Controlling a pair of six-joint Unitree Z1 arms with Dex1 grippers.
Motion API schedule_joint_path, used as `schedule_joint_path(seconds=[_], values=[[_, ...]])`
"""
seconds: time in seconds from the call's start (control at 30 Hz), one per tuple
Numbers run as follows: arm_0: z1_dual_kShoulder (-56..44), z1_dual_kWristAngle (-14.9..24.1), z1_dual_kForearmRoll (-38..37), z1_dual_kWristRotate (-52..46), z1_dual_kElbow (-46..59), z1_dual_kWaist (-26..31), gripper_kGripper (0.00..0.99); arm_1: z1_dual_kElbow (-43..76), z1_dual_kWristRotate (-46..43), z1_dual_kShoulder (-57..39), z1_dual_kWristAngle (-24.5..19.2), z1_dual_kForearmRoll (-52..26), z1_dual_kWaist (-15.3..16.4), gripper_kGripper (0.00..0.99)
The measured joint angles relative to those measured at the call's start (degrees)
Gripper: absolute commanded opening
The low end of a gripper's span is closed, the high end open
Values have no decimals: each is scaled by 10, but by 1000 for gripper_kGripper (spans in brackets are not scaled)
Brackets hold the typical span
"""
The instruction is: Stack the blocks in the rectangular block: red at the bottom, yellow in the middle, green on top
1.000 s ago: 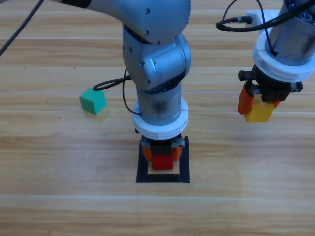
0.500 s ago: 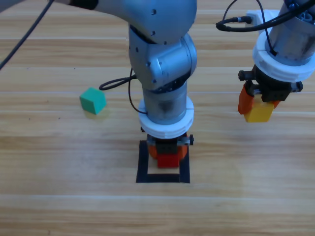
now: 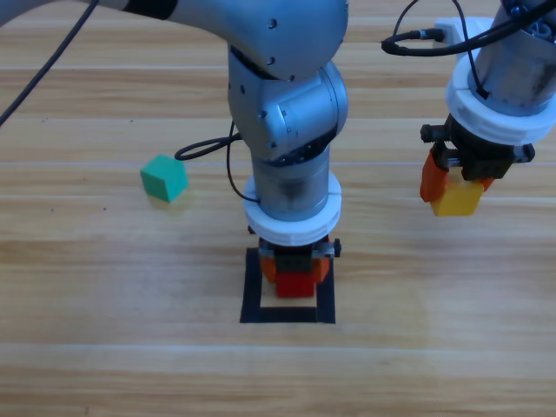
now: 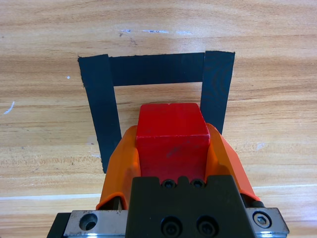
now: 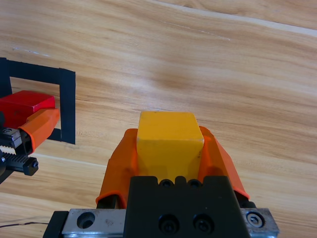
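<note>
Your left gripper [image 3: 296,271] has its jaws clamped on the small bright red cube [image 4: 172,139], which sits low over the square outline of black tape [image 4: 100,109] a little in front of the middle of the wooden surface [image 3: 87,347] in view. In the left wrist view the cube is lined up over the bare wood inside the tape; let go here and it should settle inside the outline, leaving a good base. Your right gripper [image 3: 454,184] waits toward the right edge, jaws closed on the small yellow cube [image 5: 169,140]. Bringing it in early risks the arms colliding. The small teal-green cube [image 3: 164,178] lies free toward the left edge.
</note>
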Motion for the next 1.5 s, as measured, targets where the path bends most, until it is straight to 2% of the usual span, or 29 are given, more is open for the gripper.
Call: schedule_joint_path(seconds=[0.93, 0.97, 1.03, 1.07, 1.13, 1.17, 1.2, 1.5], values=[[7, 5, 0, 0, 1, -1, 18, 0, -2, 0, 0, 0, 0, 0], [7, 5, 0, -1, 1, -1, 44, 0, -2, 0, 0, 0, 0, 0], [7, 5, 0, -1, 1, -1, 160, 0, -2, 0, 0, 0, 0, 0], [7, 5, 0, -1, 0, -1, 314, 0, -2, 0, 0, 0, 0, 0], [7, 5, 0, -1, 0, -1, 778, 0, -2, 0, 0, 0, 0, 0], [7, 5, 1, -1, 0, -1, 954, 0, -2, 0, 0, 0, 0, 0], [7, 5, 1, -1, -1, -2, 980, 0, -2, 0, 0, 0, 0, 0], [9, 5, 8, -3, -5, -10, 982, 0, -2, 0, 0, 0, 0, 0]])
